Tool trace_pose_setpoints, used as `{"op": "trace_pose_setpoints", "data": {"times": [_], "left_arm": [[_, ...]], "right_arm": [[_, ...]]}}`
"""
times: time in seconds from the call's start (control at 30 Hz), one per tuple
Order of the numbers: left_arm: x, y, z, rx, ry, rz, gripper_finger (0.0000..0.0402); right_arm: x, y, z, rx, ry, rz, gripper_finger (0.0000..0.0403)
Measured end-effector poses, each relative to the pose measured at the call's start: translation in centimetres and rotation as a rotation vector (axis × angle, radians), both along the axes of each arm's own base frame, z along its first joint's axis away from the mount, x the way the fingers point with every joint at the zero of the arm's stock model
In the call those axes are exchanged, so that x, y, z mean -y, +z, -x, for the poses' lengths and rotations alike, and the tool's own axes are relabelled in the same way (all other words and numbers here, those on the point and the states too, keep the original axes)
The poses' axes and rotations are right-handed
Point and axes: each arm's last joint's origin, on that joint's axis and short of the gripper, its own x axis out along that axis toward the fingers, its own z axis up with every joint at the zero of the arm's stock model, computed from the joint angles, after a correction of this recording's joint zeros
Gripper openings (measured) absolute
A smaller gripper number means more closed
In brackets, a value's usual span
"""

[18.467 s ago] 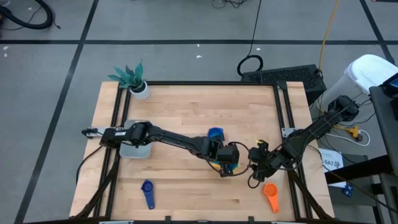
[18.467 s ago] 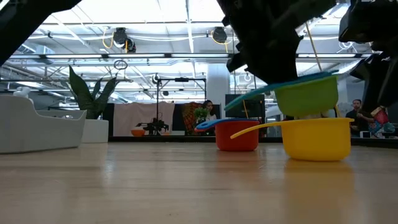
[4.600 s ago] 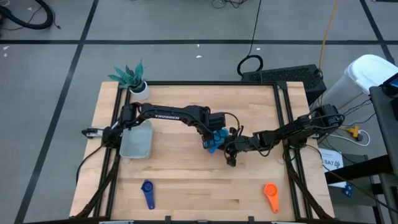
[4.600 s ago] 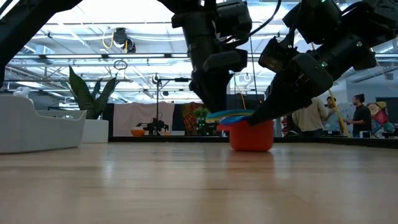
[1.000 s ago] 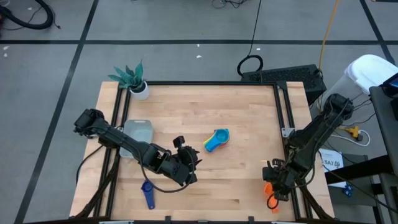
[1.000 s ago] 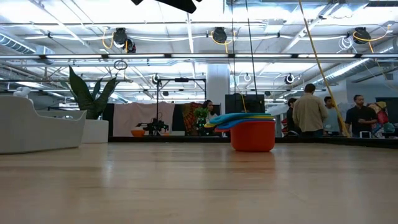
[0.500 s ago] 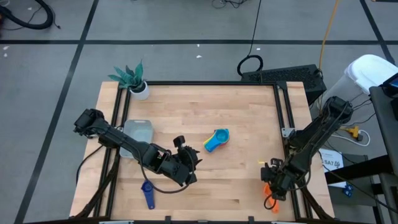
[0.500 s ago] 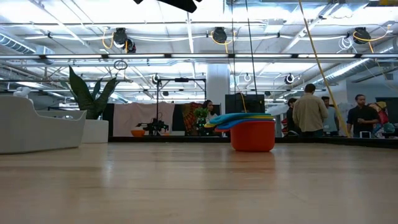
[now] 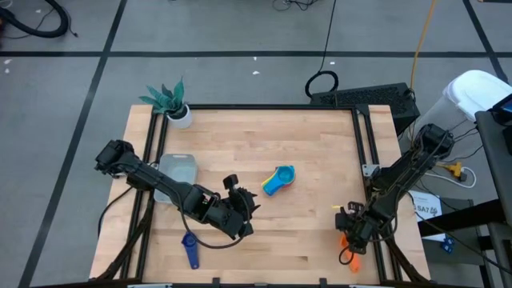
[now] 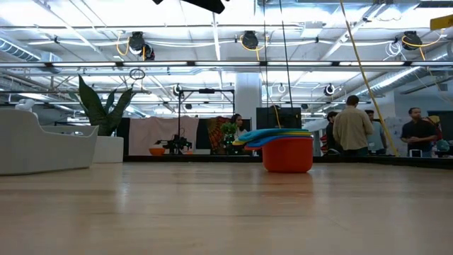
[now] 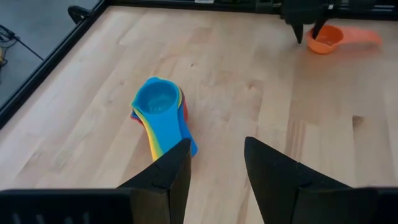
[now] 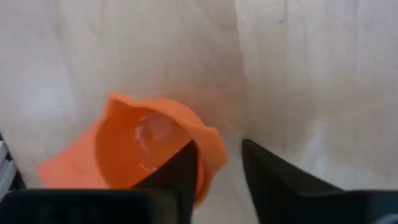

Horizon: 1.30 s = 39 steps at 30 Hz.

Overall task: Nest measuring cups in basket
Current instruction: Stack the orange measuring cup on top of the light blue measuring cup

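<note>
Wood table (image 9: 320, 144) carries everything: one pale grey-blue basket (image 9: 182, 166) on the left side, partly under my left arm, one stack of nested cups (image 9: 278, 178) near the middle, and two loose cups near the front edge.

How many cups the stack holds I cannot count; a light blue one lies on top, with yellow and red edges showing beneath. Its handles fan out together toward the front left, toward my left gripper (image 11: 217, 162). That gripper hovers near the stack with its fingers spread and nothing between them.

The dark blue cup (image 9: 190, 248) lies front left, its handle toward the front edge. The orange cup (image 12: 143, 149) lies front right, its handle also toward the front edge. My right gripper (image 12: 221, 168) is down over it, fingers apart and straddling the bowl's wall, one inside, one outside, with bare wood showing beside the outer finger.
</note>
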Motion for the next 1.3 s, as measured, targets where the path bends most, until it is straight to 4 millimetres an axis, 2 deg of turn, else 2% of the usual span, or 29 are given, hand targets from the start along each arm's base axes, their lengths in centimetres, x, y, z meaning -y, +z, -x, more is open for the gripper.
{"op": "trace_pose_setpoints", "data": {"times": [0.1, 0.2, 0.37, 0.5, 0.63, 0.83, 1.07, 1.3], "left_arm": [[0.0, 0.0, 0.0, 0.006, 0.001, 0.004, 0.0152], [0.0, 0.0, 0.0, 0.009, 0.006, 0.011, 0.0152], [0.0, 0.1, 0.0, 0.012, 0.011, 0.018, 0.0152], [0.0, 0.0, 0.0, 0.012, 0.011, 0.018, 0.0152], [0.0, 0.1, -0.1, 0.014, 0.01, 0.018, 0.0152], [0.0, 0.1, 0.0, 0.008, 0.003, 0.008, 0.0152], [-0.1, 0.2, -0.2, 0.026, 0.002, -0.039, 0.0152], [-0.1, 0.3, -0.2, 0.017, -0.016, -0.078, 0.0152]], "right_arm": [[0.2, -0.1, -0.1, 0.006, 0.022, 0.009, 0.0024], [0.3, -0.1, -0.4, 0.035, 0.006, 0.027, 0.0009], [1.1, 0.1, -1.6, 0.15, -0.039, 0.092, 0.0004], [2.4, 0.6, -3.5, 0.34, -0.142, 0.2, 0.0003], [4.3, 2.5, -5.7, 0.552, -0.267, 0.323, 0.0002], [7.5, 5.6, -8.0, 0.752, -0.415, 0.296, 0.0001], [11.3, 6.8, -10.5, 0.861, -0.504, 0.258, 0.0001], [13.5, 6.1, -11.5, 0.83, -0.503, 0.256, 0.0]]}}
